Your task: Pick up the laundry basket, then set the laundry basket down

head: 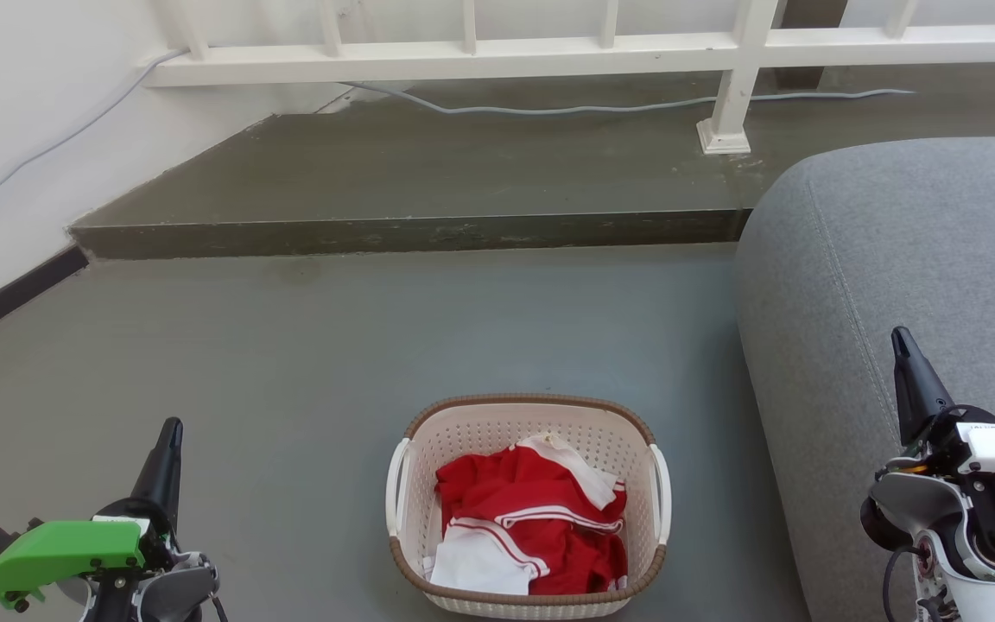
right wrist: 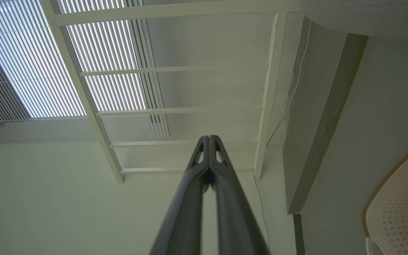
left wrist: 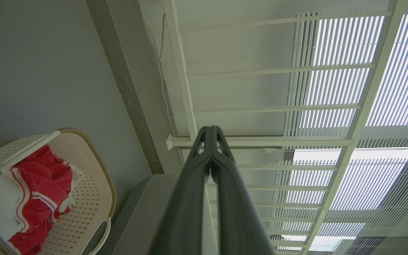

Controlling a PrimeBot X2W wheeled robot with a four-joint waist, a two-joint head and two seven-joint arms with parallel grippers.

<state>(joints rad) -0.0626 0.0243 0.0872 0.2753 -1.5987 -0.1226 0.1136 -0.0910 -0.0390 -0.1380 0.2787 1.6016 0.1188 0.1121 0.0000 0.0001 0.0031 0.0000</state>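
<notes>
Laundry basket, filled with red and white clothes, is seen on the grey floor beside a grey sofa, set between the left gripper and right gripper, both pressed closed, empty and apart from it.

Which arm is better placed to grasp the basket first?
Probably left: the left end effector has bare floor to a handle of the laundry basket; the right end effector sits over the sofa.
</notes>
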